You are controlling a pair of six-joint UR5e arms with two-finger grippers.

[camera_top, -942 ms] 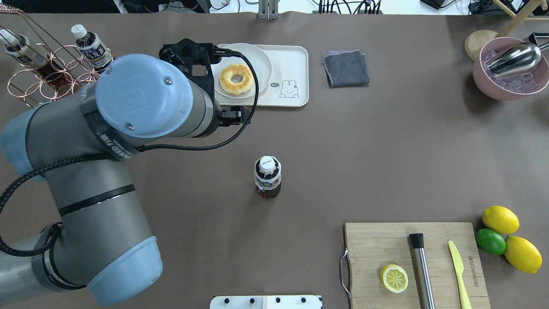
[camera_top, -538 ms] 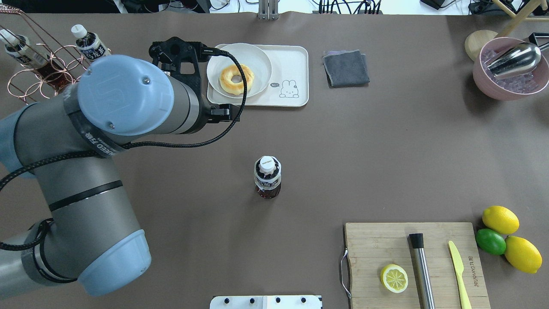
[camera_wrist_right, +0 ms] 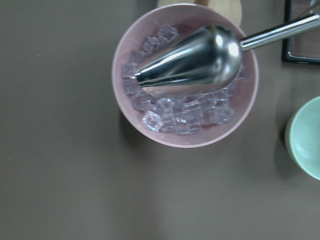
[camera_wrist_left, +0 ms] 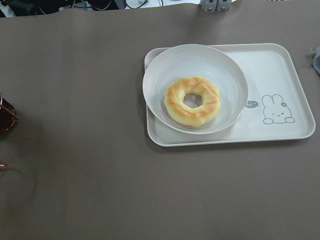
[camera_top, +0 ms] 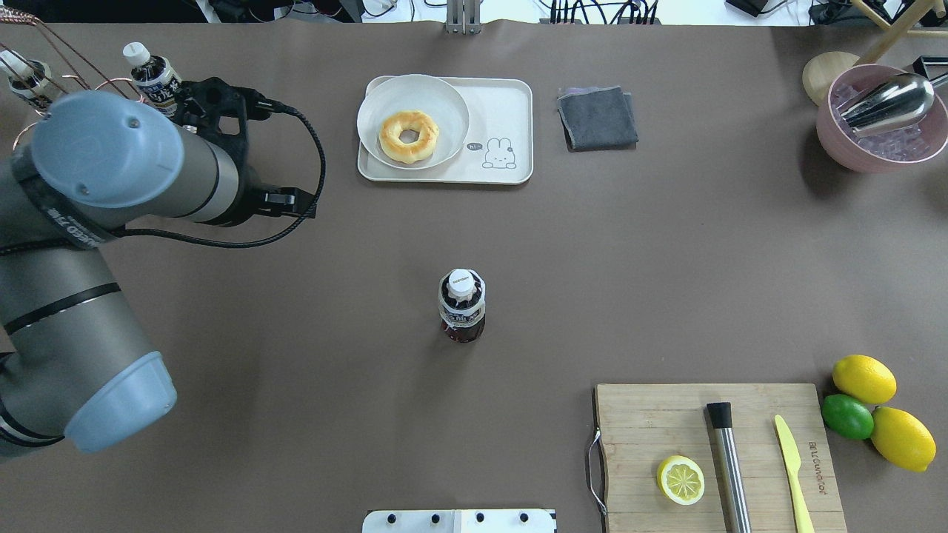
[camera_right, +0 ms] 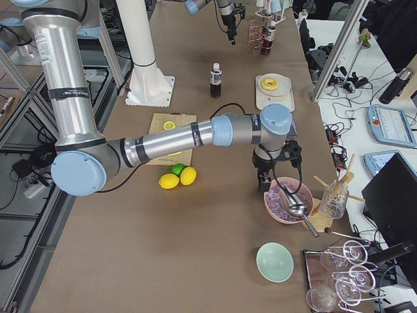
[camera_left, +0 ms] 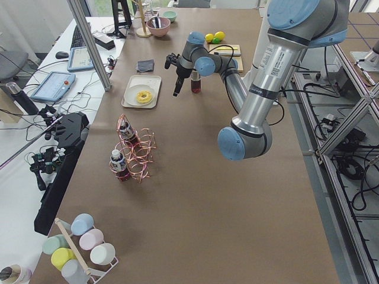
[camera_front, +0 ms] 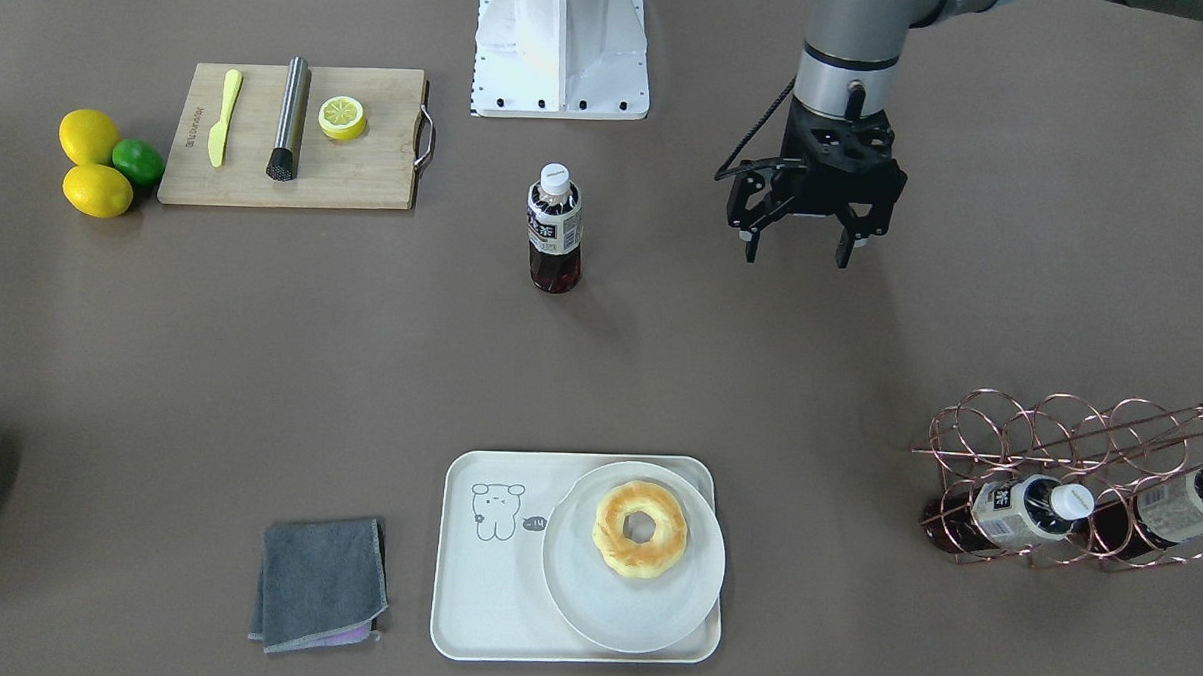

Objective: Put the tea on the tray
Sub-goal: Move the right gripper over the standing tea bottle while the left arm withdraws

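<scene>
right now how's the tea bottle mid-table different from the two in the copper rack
The mid-table bottle stands upright; the rack bottles rest tilted. The mid-table bottle stands free on the table; the rack bottles sit inside the copper rack. Both have white caps, matching labels and dark tea.

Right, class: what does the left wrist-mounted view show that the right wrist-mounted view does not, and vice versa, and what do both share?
Left wrist only: the tray carrying a white plate with a doughnut. Right wrist only: a pink bowl of ice cubes with a metal scoop, and a pale green bowl's edge. Shared: the brown table surface.
</scene>
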